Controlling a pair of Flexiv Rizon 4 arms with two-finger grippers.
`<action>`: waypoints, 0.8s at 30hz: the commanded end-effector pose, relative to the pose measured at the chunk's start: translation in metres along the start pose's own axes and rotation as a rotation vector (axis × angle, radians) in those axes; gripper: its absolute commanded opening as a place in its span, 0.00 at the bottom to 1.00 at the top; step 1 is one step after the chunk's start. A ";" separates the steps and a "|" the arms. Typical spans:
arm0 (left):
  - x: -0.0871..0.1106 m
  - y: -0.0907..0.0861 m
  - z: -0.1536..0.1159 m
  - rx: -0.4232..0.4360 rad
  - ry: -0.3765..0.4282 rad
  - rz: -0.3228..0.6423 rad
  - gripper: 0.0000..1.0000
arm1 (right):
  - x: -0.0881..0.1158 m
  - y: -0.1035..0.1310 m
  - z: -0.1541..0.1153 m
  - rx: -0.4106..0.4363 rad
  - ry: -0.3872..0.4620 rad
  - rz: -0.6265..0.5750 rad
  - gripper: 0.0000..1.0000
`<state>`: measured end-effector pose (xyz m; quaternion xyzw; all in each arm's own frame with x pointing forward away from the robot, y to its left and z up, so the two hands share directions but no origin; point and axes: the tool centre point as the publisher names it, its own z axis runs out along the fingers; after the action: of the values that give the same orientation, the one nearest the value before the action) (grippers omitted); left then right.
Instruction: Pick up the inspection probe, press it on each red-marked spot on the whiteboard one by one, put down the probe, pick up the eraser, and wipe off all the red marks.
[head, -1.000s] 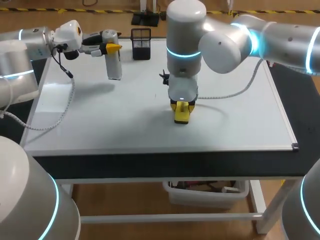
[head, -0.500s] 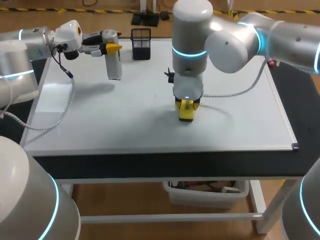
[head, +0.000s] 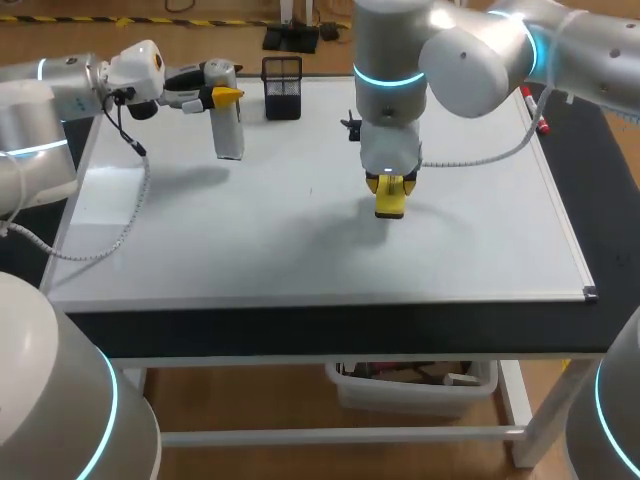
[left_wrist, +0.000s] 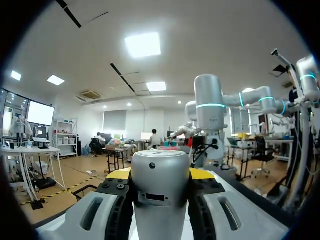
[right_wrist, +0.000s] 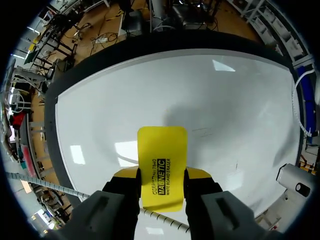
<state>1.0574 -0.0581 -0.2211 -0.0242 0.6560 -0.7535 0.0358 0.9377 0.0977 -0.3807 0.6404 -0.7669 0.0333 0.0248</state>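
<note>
The grey inspection probe (head: 229, 125) stands upright near the whiteboard's (head: 200, 240) far left corner. My left gripper (head: 222, 95) is shut on its upper end. In the left wrist view the probe's rounded top (left_wrist: 160, 182) sits between the two fingers of that gripper (left_wrist: 160, 175). My right gripper (head: 391, 186) is shut on the yellow eraser (head: 390, 200), which is held above the board a little right of the middle. The right wrist view shows the eraser (right_wrist: 162, 155) sticking out ahead of its gripper (right_wrist: 161, 175) over bare white board (right_wrist: 215, 100). I see no red marks.
A black mesh pen holder (head: 283, 87) stands at the far edge, just right of the probe. A red marker (head: 540, 122) lies off the board's far right edge. The board's metal frame corner (head: 590, 293) is at the near right.
My right arm has lifted the eraser and carried it to the right and farther from the front edge above the board. The left arm and probe have not moved.
</note>
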 end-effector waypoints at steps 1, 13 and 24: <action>0.001 -0.001 0.000 -0.001 -0.002 0.001 0.00 | 0.001 -0.001 -0.001 0.002 0.002 -0.002 0.00; 0.001 -0.001 0.000 -0.001 -0.002 0.001 0.00 | 0.001 -0.001 -0.001 0.002 0.002 -0.002 0.00; 0.001 -0.001 0.000 -0.001 -0.002 0.001 0.00 | 0.015 -0.029 -0.001 0.019 0.054 0.021 0.00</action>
<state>1.0574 -0.0581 -0.2210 -0.0242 0.6560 -0.7535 0.0358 0.9557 0.0785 -0.3790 0.6309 -0.7730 0.0589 0.0319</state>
